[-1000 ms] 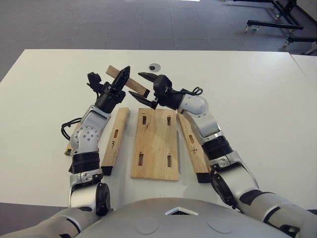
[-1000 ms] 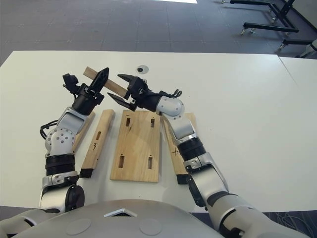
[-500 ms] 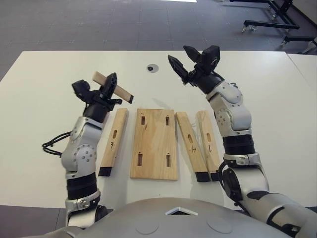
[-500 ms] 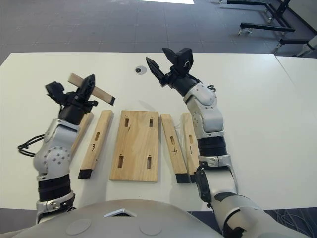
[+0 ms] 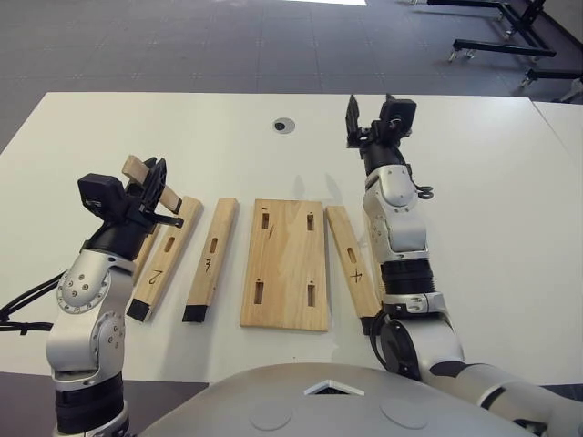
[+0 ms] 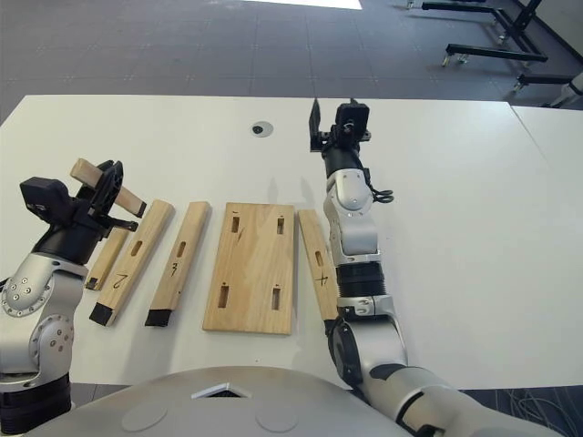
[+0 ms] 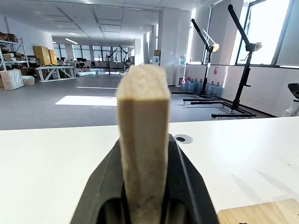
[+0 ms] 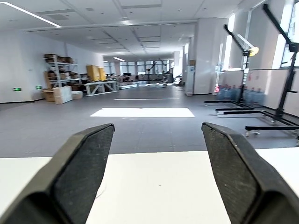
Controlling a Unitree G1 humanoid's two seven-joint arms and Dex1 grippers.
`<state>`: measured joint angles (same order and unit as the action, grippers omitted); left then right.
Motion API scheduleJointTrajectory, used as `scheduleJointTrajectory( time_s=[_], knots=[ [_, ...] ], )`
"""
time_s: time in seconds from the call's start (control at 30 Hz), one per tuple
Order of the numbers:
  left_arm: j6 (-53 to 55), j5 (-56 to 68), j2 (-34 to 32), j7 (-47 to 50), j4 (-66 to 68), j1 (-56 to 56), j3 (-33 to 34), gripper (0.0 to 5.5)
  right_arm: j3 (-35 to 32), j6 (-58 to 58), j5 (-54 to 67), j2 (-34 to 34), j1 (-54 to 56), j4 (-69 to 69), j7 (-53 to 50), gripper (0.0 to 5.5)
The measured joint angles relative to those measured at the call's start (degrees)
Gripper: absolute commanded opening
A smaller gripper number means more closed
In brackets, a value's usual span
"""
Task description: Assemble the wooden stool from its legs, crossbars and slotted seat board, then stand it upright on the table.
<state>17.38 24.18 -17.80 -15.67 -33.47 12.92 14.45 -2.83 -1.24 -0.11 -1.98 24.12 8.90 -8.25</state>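
Over table (image 5: 82,137) left side, left fingers (image 7: 100,191) clamp squared pale-wood crossbar (image 7: 142,140); right fingers (image 8: 77,177) spread, empty.

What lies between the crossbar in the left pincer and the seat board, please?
Two legs lie flat between them: one leg near the crossbar, another leg beside the board. The left pincer holds the crossbar off the table.
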Motion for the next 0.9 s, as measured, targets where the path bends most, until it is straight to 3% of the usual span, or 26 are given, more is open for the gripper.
scheduleJointTrajectory(
  time_s=[0.5,0.9],
  knots=[
    [-1.31,-0.26,-0.26,-2.41,-1.46,6.76,1.66,0.39,1.04,0.15,-3.95,-0.01,-0.51,1.87,-2.6,3.45],
    [-4.26,-4.5,-0.46,-3.8,4.84,9.21,0.68,0.39,1.1,0.15,-3.93,0.12,-0.51,2.15,-1.76,3.45]
  ],
)
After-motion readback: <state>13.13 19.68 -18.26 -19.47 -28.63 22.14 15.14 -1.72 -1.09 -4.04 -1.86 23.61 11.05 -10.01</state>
